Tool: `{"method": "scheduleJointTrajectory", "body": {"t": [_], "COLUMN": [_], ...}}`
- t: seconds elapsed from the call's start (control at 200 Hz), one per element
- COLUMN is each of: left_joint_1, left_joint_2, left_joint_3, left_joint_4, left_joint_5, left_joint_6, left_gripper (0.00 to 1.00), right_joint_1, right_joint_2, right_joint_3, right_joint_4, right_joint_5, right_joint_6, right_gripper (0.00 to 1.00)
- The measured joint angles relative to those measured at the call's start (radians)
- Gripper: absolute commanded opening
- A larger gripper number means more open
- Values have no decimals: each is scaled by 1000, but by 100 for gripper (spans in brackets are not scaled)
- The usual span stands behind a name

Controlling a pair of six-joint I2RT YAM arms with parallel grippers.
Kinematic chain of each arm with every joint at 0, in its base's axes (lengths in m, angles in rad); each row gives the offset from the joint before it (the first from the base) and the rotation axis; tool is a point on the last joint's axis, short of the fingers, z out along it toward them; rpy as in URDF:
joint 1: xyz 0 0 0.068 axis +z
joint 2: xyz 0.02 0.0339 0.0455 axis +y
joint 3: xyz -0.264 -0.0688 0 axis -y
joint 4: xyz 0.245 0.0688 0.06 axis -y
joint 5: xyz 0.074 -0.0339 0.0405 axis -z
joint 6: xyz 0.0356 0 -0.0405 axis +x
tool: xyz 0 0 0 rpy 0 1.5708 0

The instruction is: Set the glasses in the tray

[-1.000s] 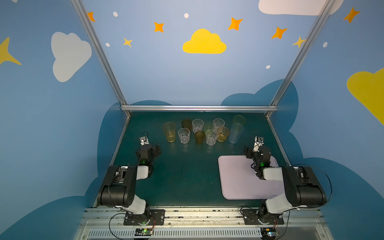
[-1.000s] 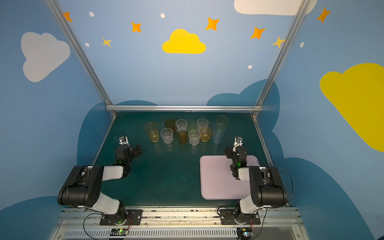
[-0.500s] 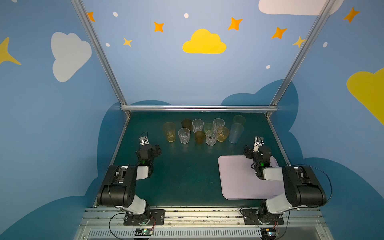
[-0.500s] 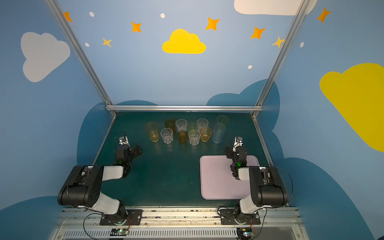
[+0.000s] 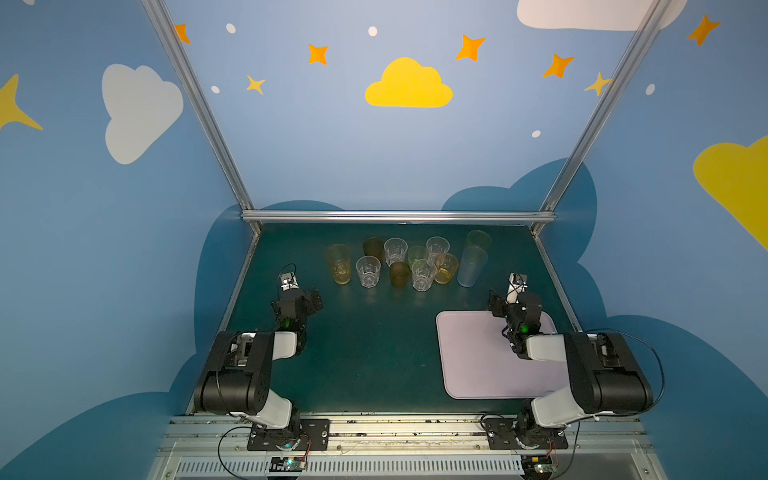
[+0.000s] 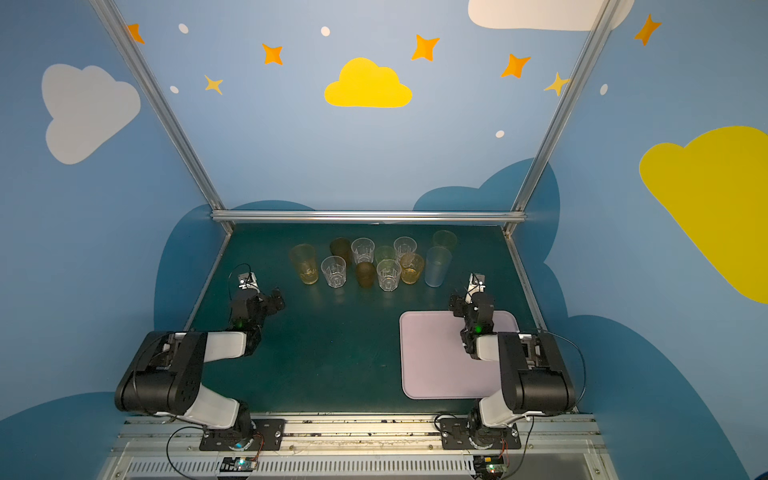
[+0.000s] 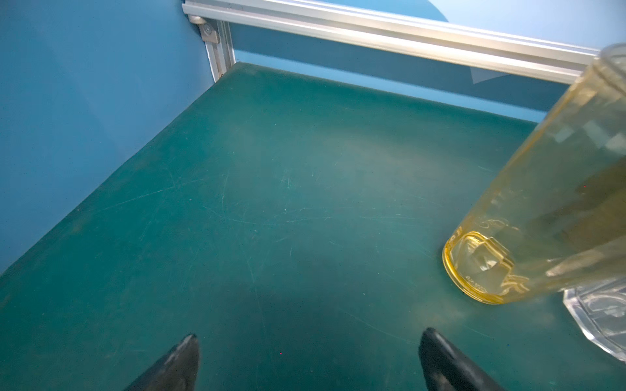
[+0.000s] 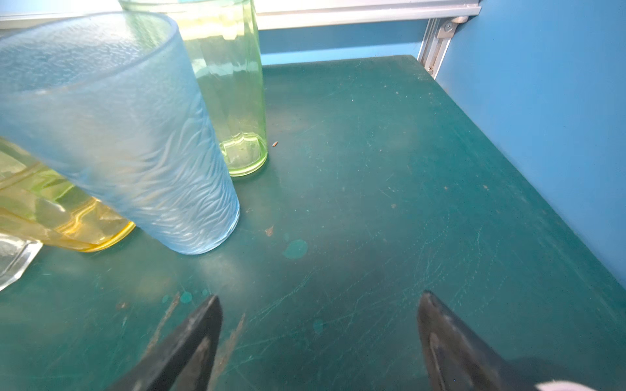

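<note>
Glasses point(image 5: 400, 274) stand grouped on the tabletop point(image 5: 374, 353) ahead of both grippers, none in the tray point(image 5: 469, 361) (it lies just behind the right gripper point(image 8: 320, 295)). Left gripper point(image 7: 310, 335) spread wide, empty, yellow tumbler point(image 7: 542, 203) ahead to one side; right gripper likewise spread, pale blue tumbler point(image 8: 128, 145) nearest.

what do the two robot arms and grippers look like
Both match: the left arm and right arm have chunky black joint housings, white links, a small green light near the wrist, thin black looping cables and black bolted base plates. The left gripper and right gripper have dark fingers tapering to points.
</note>
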Motion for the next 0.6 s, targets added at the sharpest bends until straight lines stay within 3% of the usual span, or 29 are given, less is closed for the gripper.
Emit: {"method": "scheduleJointTrajectory", "body": {"t": [0.24, 0.426, 0.596], "left_joint_1": [-52, -167, -278], "left_joint_2": [-156, -290, -409], "left_joint_3": [36, 38, 104], "left_joint_4": [-137, -263, -462], "left_joint_5": [-53, -168, -260], "left_joint_6": [2, -12, -96], "left_gripper": [100, 100, 100], "right_joint_1": [3, 6, 6], "right_joint_2": [-222, -429, -562], "right_joint_3": [111, 121, 142], "right_joint_4": [-293, -515, -732], "right_joint_5": [-3, -15, -80], "right_joint_6": [45, 151, 254], "right_gripper": [89, 89, 89]}}
